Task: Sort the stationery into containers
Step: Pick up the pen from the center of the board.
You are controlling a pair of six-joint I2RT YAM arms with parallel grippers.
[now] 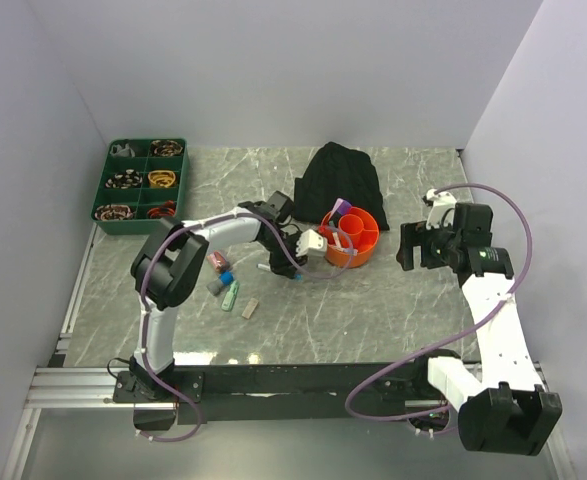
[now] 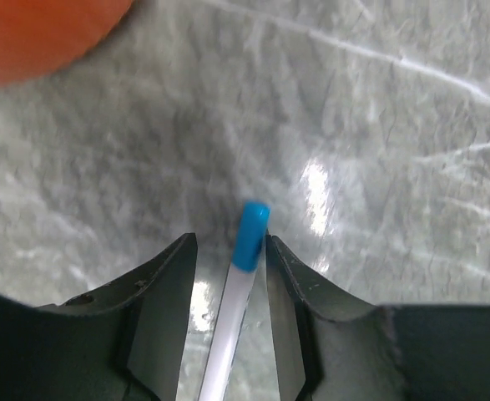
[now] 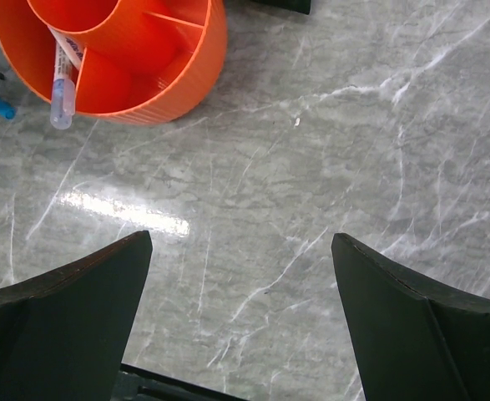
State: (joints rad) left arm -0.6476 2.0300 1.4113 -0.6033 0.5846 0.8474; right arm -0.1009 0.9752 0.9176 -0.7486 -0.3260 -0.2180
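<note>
Orange tub (image 3: 186,58), blue-capped white pen (image 2: 250,236); grey white-veined table (image 3: 328,150), dark green tray (image 1: 145,187), black cloth (image 1: 339,178)

Right gripper (image 3: 240,242): 2 dark fingers (image 3: 69,309) spread wide above grey marble table (image 3: 328,150). Orange tub (image 3: 174,79) sat upper left, dividers inside; 1 white pen (image 3: 62,79) leaned over its rim.

Grey marble-look tabletop (image 1: 393,310) w/ plain white walls (image 1: 273,70) on 3 sides, bright glare spots.
</note>
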